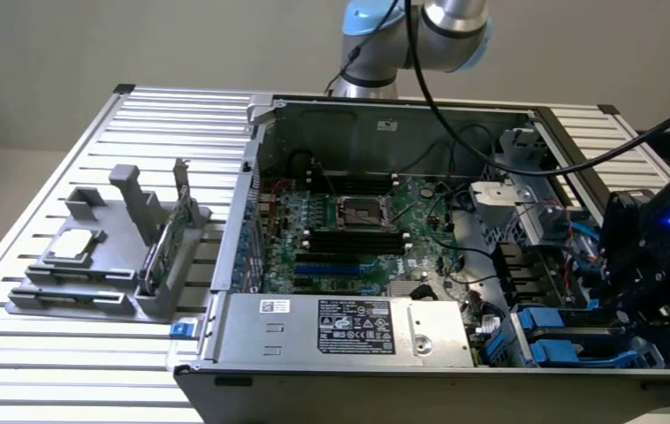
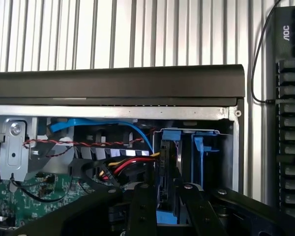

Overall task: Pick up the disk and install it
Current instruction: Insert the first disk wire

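The disk [image 2: 168, 162] stands on edge in the drive bay at the case's corner, seen as a dark slab capped by its blue bracket [image 2: 171, 133]. My gripper [image 2: 166, 188] straddles its edge, one black finger [image 2: 143, 201] on each side. The jaws stand a little apart and look open rather than clamped on the disk. In the exterior view my gripper [image 1: 651, 305] hangs low over the blue-bracketed bays [image 1: 553, 349] at the case's right front corner.
The open computer case [image 1: 253, 221] holds the motherboard [image 1: 347, 230] and power supply [image 1: 347, 327]. Red, yellow and black cables [image 2: 123, 166] and a blue cable [image 2: 132, 130] run beside the bay. A grey fixture [image 1: 111, 256] with a green card stands at the exterior view's left. A keyboard [image 2: 290, 123] lies beyond the case.
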Tool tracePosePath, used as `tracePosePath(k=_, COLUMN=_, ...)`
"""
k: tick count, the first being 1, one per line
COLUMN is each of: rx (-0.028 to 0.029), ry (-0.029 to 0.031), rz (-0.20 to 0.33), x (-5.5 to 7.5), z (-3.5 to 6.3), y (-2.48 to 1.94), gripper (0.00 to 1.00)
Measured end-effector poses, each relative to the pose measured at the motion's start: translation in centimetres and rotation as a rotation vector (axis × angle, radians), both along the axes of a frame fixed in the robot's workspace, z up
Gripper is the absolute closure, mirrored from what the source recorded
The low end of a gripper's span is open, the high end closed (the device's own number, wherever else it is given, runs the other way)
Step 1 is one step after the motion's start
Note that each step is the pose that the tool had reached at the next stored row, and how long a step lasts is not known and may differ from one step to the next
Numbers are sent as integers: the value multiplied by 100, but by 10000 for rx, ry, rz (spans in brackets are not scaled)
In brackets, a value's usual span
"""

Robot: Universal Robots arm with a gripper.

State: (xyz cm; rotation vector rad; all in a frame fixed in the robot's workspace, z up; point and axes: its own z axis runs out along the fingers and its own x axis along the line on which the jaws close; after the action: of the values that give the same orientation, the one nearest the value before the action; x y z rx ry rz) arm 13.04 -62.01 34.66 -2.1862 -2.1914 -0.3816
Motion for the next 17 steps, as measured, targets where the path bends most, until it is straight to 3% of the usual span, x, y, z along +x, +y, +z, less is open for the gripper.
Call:
tracePosePath(k=8, rx=1, ry=1, rz=-2, x=-20, z=174, y=-8, gripper=74)
tracePosePath(k=17, rx=2, ry=1, rz=-1, x=-115, z=237, y=-7, gripper=74)
